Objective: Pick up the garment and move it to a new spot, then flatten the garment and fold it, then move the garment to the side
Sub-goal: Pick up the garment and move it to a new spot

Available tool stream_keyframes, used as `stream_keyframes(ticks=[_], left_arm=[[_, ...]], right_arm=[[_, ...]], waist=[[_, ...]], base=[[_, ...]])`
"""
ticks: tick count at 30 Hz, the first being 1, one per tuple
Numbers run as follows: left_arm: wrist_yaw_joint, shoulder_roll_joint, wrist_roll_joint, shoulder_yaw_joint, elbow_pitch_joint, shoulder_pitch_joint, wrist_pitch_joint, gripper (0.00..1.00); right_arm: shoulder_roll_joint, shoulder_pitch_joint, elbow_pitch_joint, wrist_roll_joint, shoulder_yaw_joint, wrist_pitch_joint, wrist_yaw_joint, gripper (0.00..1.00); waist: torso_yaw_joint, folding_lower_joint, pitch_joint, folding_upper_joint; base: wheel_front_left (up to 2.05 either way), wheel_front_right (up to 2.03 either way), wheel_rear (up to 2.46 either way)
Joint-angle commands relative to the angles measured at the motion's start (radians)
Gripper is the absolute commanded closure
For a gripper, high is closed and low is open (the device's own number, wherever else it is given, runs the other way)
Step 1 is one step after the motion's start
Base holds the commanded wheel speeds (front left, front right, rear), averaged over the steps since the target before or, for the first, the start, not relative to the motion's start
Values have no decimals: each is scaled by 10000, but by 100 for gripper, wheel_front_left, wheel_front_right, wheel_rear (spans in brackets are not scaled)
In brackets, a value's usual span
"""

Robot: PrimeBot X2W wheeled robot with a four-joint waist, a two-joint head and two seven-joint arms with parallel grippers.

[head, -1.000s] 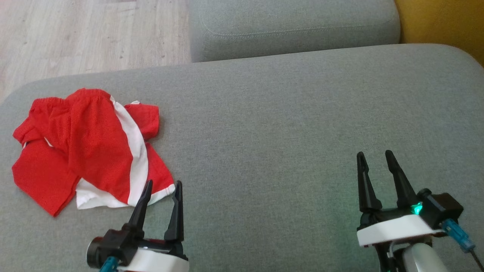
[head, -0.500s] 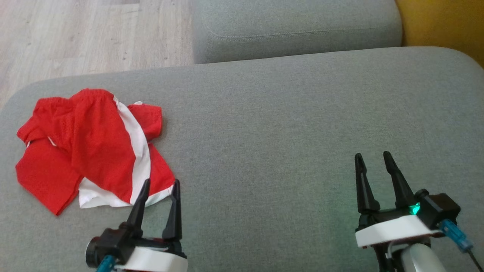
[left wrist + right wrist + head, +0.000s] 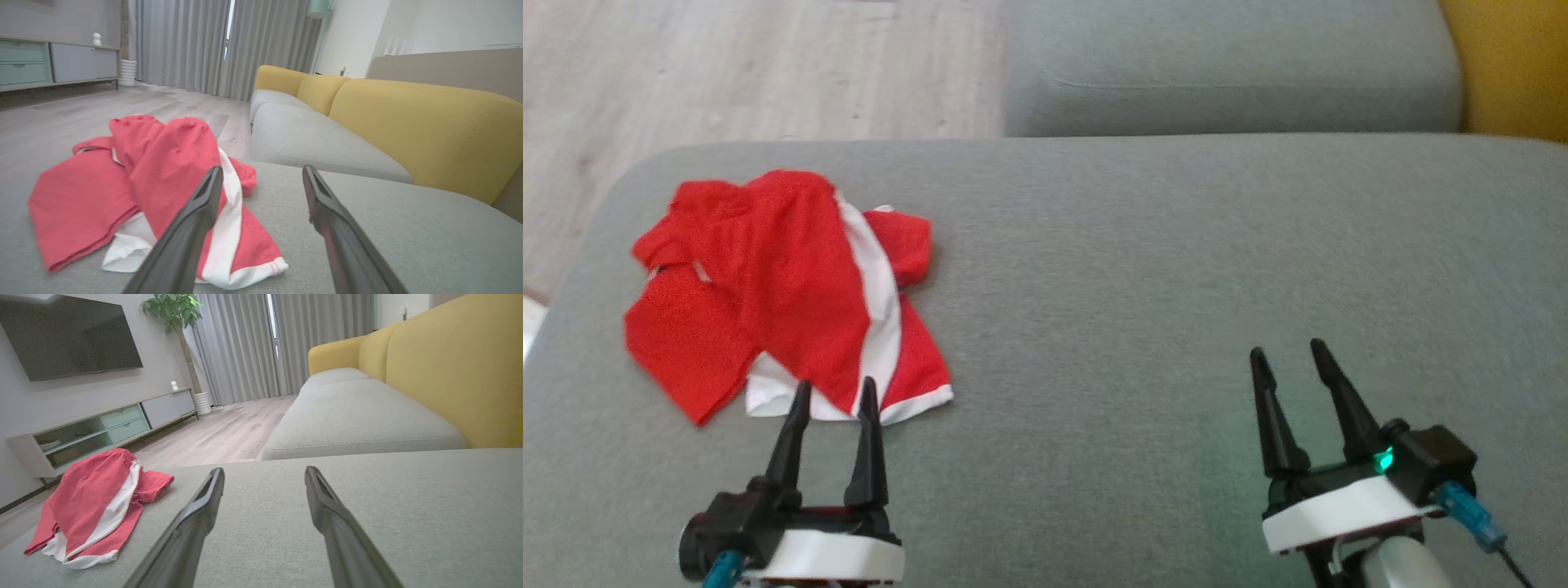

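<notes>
The garment [image 3: 784, 286] is a crumpled red piece with a white stripe and white hem, lying on the left part of the grey cushion [image 3: 1143, 278]. It also lies ahead in the left wrist view, garment [image 3: 163, 171], and at the lower left of the right wrist view, garment [image 3: 94, 502]. My left gripper [image 3: 836, 390] is open, its tips just at the garment's near hem, holding nothing. Far to the right, my right gripper [image 3: 1288, 351] hangs open over bare cushion, also holding nothing.
A second grey seat cushion [image 3: 1225, 73] lies beyond the first. Yellow backrests [image 3: 421, 122] rise on the right. Wooden floor [image 3: 727, 73] lies past the cushion's left and far edge. A TV [image 3: 69, 335], a low cabinet [image 3: 98, 428] and curtains [image 3: 261, 343] stand across the room.
The head camera has turned left, shifting the whole picture rightward. Both grippers stay open; the left tips now line up with the garment's near hem.
</notes>
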Motion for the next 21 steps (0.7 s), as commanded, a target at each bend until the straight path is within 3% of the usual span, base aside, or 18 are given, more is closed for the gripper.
stream_keyframes(ticks=[1, 13, 21], left_arm=[[107, 13, -34, 447, -392, -151, -82, 0], [123, 13, 71, 874, -439, 165, -82, 0], [121, 13, 92, 1088, -517, 288, -82, 0]], right_arm=[[-68, -165, -266, -26, 350, -109, 77, 0], [-68, -25, -218, 123, 825, -109, 77, 0], [-68, 19, -165, 237, 1159, -109, 77, 0]], waist=[[417, 0, -161, -1], [1607, 0, -367, -1], [2023, 0, -373, -1]], base=[[0, 0, 0], [0, 0, 0], [0, 0, 0]])
